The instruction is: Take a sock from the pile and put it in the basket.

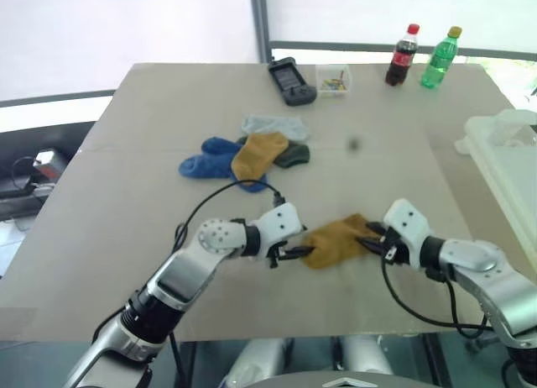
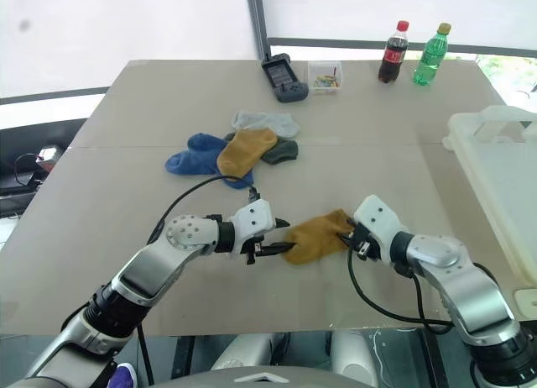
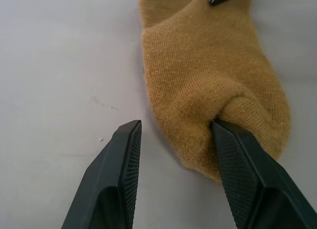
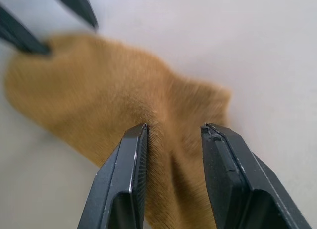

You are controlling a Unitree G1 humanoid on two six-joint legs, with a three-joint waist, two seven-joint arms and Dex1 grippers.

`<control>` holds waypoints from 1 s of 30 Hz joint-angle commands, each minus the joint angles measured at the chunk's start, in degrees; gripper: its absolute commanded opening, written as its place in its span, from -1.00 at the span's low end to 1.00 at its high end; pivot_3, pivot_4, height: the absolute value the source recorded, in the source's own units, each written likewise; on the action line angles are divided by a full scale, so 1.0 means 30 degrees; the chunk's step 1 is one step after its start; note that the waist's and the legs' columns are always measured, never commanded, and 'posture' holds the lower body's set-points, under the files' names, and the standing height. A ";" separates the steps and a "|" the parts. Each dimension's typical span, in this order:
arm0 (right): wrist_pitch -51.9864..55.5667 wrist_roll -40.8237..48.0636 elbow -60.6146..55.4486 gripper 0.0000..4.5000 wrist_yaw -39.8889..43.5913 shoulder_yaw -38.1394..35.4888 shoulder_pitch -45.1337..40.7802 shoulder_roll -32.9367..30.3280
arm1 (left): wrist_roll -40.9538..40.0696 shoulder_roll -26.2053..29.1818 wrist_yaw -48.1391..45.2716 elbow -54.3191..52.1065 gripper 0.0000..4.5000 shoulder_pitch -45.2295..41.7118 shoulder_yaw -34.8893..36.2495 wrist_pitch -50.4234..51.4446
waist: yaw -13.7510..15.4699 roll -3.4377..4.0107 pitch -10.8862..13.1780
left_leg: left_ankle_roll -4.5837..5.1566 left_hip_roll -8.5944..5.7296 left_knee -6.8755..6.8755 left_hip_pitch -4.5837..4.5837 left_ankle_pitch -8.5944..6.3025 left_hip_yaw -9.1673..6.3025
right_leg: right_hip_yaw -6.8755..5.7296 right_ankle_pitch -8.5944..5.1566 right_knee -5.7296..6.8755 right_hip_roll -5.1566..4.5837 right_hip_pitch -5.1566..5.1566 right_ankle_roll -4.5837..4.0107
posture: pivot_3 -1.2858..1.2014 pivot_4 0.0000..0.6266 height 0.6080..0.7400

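A mustard yellow sock (image 1: 338,239) lies flat on the table near its front edge, between my two grippers. At the sock's left end, my left gripper (image 1: 300,243) is open, and one finger (image 3: 242,159) rests against the toe edge. My right gripper (image 1: 369,237) is at the sock's right end, open, with a ridge of fabric between its fingers (image 4: 126,174). The pile (image 1: 252,153) of blue, yellow, grey and dark green socks sits farther back at mid table. The basket (image 2: 495,136), whitish plastic, stands at the table's right edge.
Along the far edge stand a cola bottle (image 1: 403,56), a green bottle (image 1: 440,59), a small clear box (image 1: 334,79) of coloured bits and a black handheld device (image 1: 291,80). A black cable (image 1: 218,195) loops over the table by my left arm.
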 commanded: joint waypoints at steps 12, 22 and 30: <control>0.4084 0.1339 -0.3746 -0.23 -0.0650 0.0471 0.2107 -0.0235 | 0.1367 0.2152 -0.1771 0.2910 0.06 0.0312 0.1015 -0.4090 | -0.0143 0.0003 -0.0053 | -0.0004 0.0073 -0.0006 0.0028 -0.0011 0.0010 | 0.0007 0.0003 -0.0034 0.0059 0.0034 -0.0001 | 0.03 -0.52 1.00; 0.3404 0.1649 -0.4747 -0.23 -0.0971 -0.0997 0.2258 -0.0444 | -0.3699 0.0585 -0.1318 0.0765 0.06 0.1224 0.5393 -0.1688 | -0.0234 0.0003 -0.0037 | -0.0014 0.0106 0.0001 -0.0009 -0.0018 -0.0006 | -0.0013 0.0010 -0.0085 0.0093 0.0025 0.0001 | 0.03 -0.52 1.00; 0.2808 0.4326 -0.5661 0.99 0.0199 -0.3901 0.2172 -0.0185 | -0.5875 0.0349 0.0273 -0.1869 1.00 0.3131 0.7856 0.1113 | -0.0254 0.0039 -0.0008 | -0.0006 0.0107 -0.0005 -0.0019 -0.0033 -0.0001 | -0.0008 0.0011 -0.0115 0.0092 0.0024 0.0001 | 0.03 -0.52 1.00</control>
